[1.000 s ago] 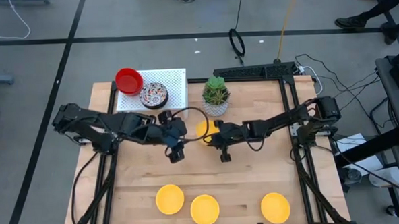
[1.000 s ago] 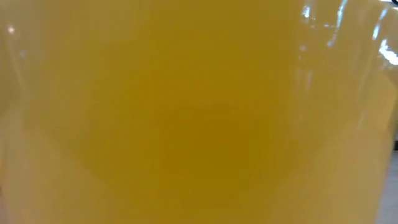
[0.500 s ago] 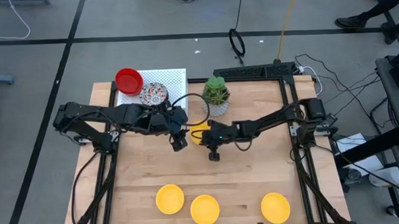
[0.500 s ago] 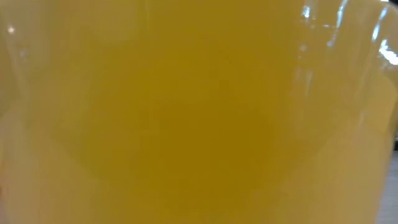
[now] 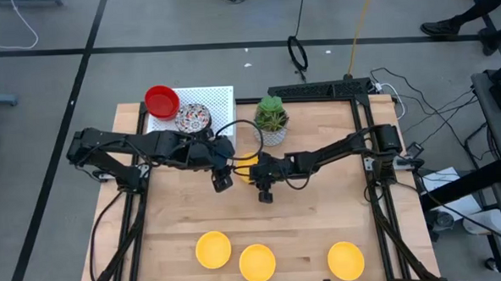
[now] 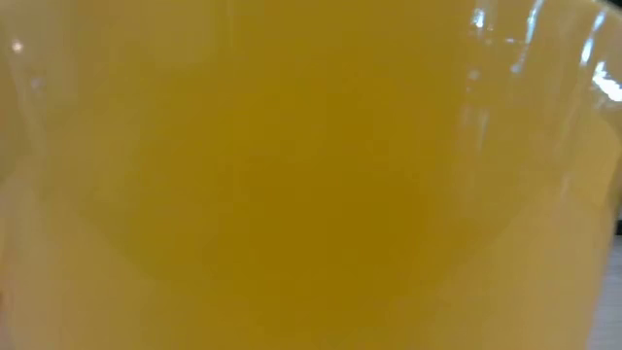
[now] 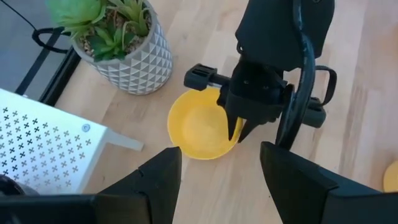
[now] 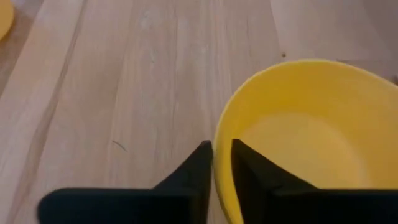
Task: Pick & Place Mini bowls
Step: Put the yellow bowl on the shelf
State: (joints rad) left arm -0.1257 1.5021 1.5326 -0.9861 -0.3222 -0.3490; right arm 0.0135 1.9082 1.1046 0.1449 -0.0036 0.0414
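Bowl rim (image 8: 219,163) between right end effector (image 8: 221,163) fingers

Two dark jointed arms, black looping cables, wedge-shaped black fingers (image 7: 298,180)

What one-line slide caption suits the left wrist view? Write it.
Right gripper pinches a yellow bowl's rim beside the potted plant, seen past the open left gripper.

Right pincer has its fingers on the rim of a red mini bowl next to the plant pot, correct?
Not quite: the bowl is yellow, not red. The right wrist view shows the right pincer with its fingers on either side of the yellow mini bowl rim; the left wrist view shows it by the plant pot.
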